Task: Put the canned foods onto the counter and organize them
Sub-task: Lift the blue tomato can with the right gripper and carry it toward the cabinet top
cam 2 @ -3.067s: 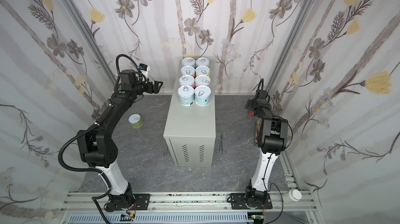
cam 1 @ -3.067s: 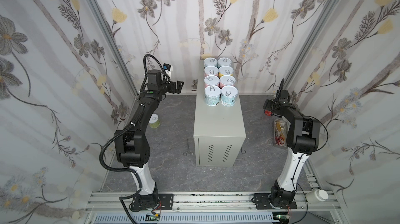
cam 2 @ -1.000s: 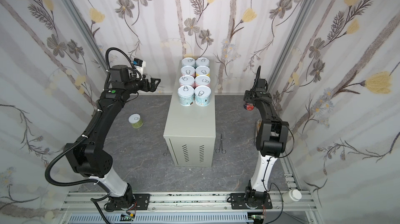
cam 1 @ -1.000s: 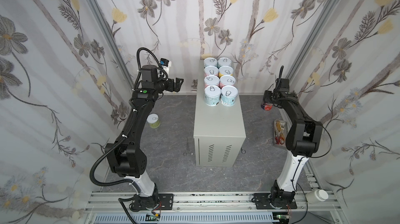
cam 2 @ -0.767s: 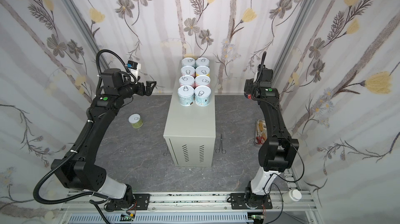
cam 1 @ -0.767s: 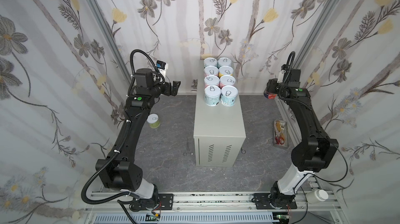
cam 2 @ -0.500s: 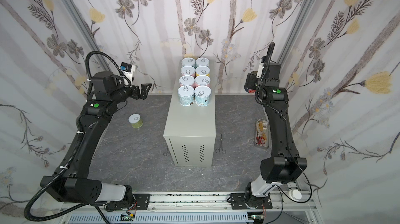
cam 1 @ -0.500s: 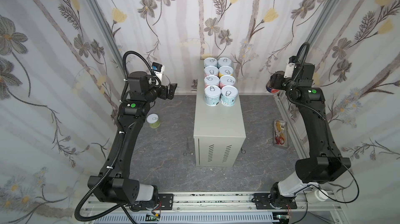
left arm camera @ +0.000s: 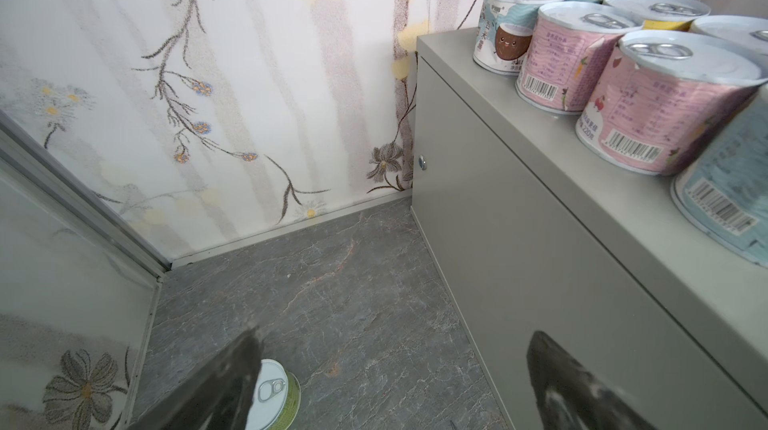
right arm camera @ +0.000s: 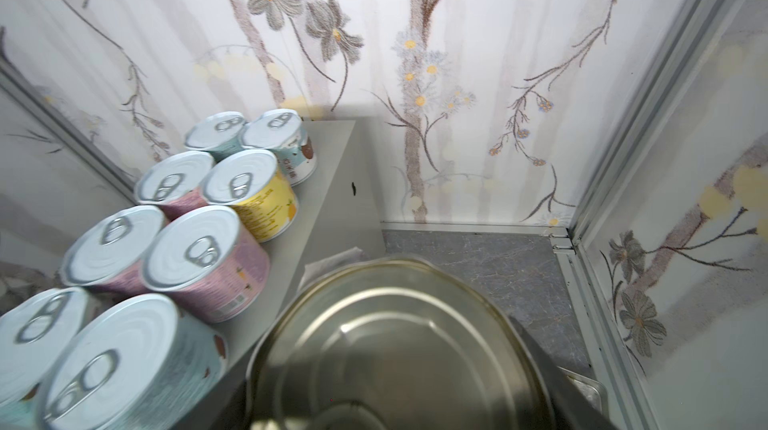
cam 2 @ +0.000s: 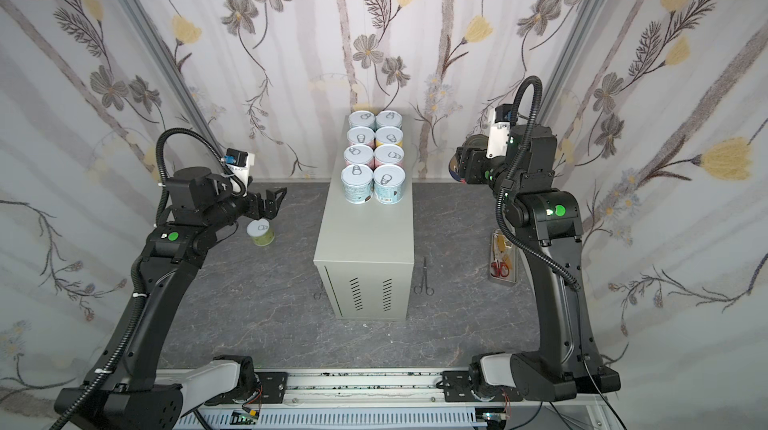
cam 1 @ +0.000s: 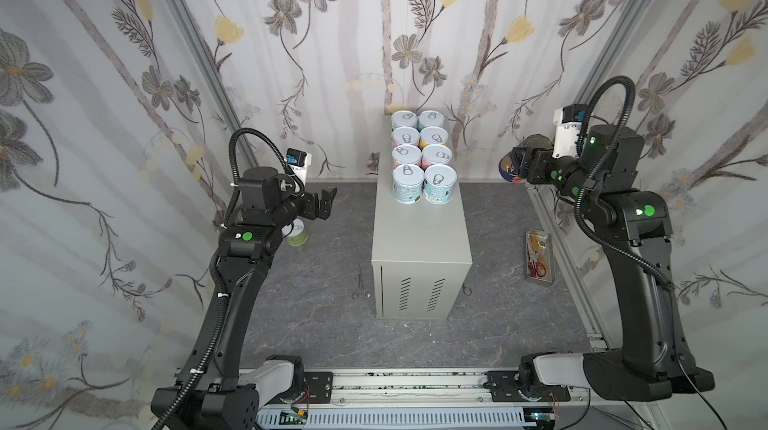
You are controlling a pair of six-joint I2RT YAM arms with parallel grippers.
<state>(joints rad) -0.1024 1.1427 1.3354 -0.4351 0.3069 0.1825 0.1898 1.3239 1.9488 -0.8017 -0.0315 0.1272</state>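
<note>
Tomato can (right arm camera: 395, 345) fills right end effector (cam 1: 516, 164); left end effector (cam 1: 327, 203) gapes wide.

Right wrist view: the dark-blue can (right arm camera: 395, 349) is blurred, shows only its metal end and runs off the frame edge; its label is hidden. Left wrist view: a blurred finger (left arm camera: 220, 382) of the left end effector (left arm camera: 395, 340) covers part of the green can (left arm camera: 278, 390), itself cropped by the edge.

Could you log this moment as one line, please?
left gripper open; right gripper holds dark-blue metal can; eight pastel cans on grey metal cabinet; green can on floor
</note>
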